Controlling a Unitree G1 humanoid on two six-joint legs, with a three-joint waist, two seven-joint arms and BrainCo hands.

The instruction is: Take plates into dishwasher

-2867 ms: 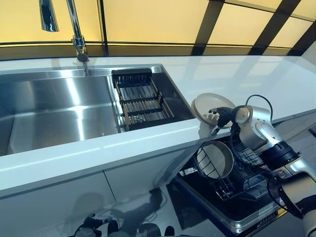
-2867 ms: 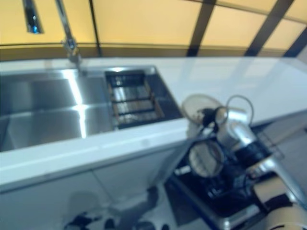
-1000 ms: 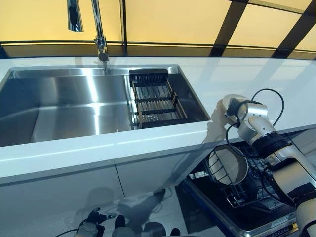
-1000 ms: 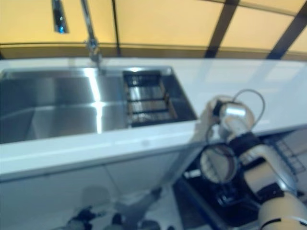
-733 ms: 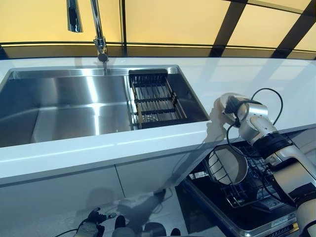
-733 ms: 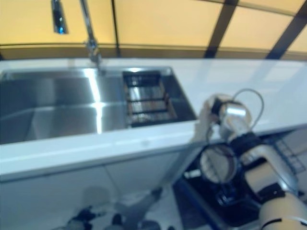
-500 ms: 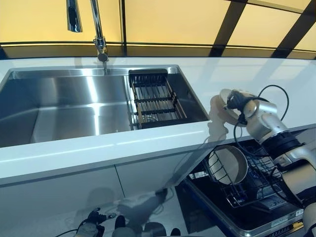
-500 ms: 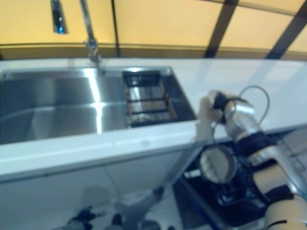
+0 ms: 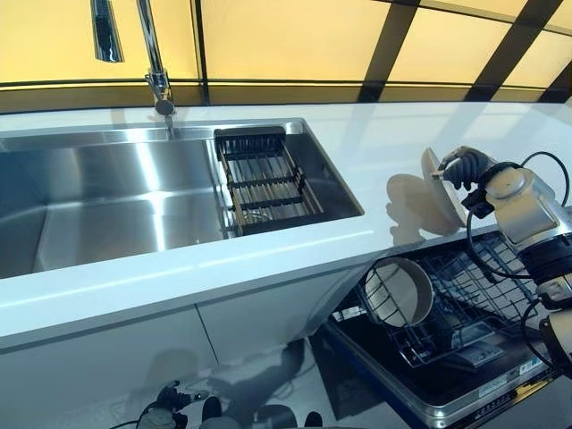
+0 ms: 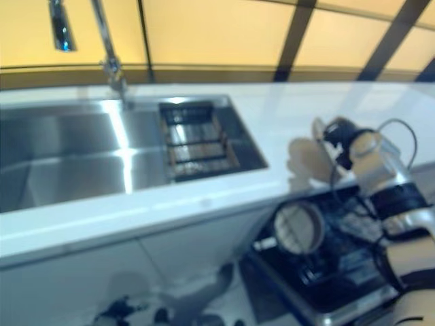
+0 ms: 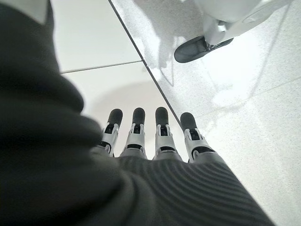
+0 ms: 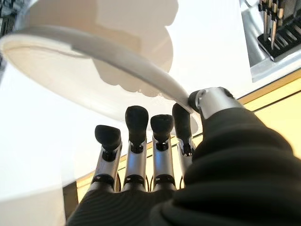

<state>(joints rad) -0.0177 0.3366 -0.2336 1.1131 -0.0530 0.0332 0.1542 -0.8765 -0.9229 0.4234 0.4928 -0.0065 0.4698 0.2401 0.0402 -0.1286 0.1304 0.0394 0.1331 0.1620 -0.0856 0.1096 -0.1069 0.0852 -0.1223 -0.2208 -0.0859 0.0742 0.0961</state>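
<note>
Low at the left, the left hand [image 11: 155,136] hangs over the floor with straight fingers, holding nothing. Past the sink [image 9: 107,192], above the table [image 9: 375,147], the right hand [image 9: 460,165] pinches a plate [image 9: 440,190] by its rim, tilted on edge over the counter. Stiff, smooth and probably breakable, it seems best held at the rim.
</note>
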